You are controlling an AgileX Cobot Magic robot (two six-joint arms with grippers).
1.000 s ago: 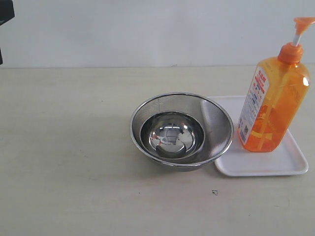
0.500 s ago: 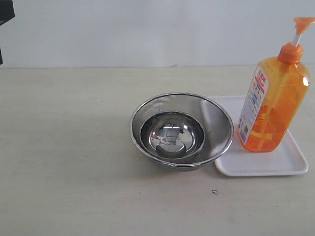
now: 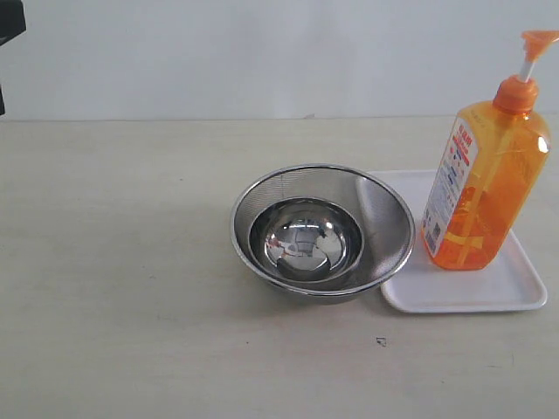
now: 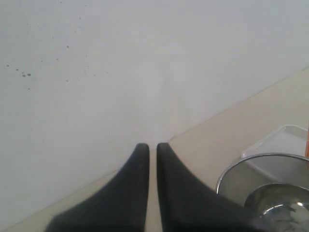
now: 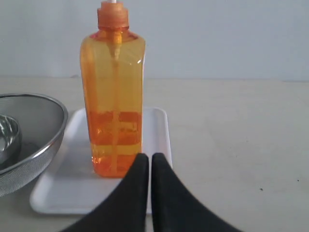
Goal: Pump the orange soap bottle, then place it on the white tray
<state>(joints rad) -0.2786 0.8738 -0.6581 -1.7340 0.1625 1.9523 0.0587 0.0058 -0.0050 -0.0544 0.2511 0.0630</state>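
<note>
A pale beige tabletop [image 3: 122, 279] fills most of the exterior view and meets a plain light wall [image 3: 262, 52] behind it. A round steel mesh bowl [image 3: 384, 223] with a shiny rim sits near the middle of the tabletop and serves as the reference point here.

Just to the right of the mesh bowl lies the white tray [image 3: 515, 284], flat on the tabletop. It is rectangular with rounded corners and a low rim, and its nearest corner is tucked under the bowl's overhanging edge.

The orange soap bottle [image 3: 485, 183] stands upright on that tray, to the right of the mesh bowl and apart from it. It rises well above the bowl. Its white-and-red label [image 3: 450, 188] faces the bowl, and its orange pump head [image 3: 539, 39] stands raised on a white stem.

A smaller polished steel bowl [image 3: 306, 240] rests inside the mesh bowl, at its centre.

The left gripper [image 4: 152, 145] hangs above the tabletop with its two dark jaws closed to a thin slit and holding nothing. Its wrist view catches part of the mesh bowl and the tray beyond.

The right gripper [image 5: 146, 155] also has its jaws closed on nothing. It points at the lower part of the bottle, and the mesh bowl is at the edge of its view. How close it is to the bottle cannot be told.

A tiny dark speck [image 3: 381, 341] lies on the tabletop in front of the mesh bowl, toward its right side
</note>
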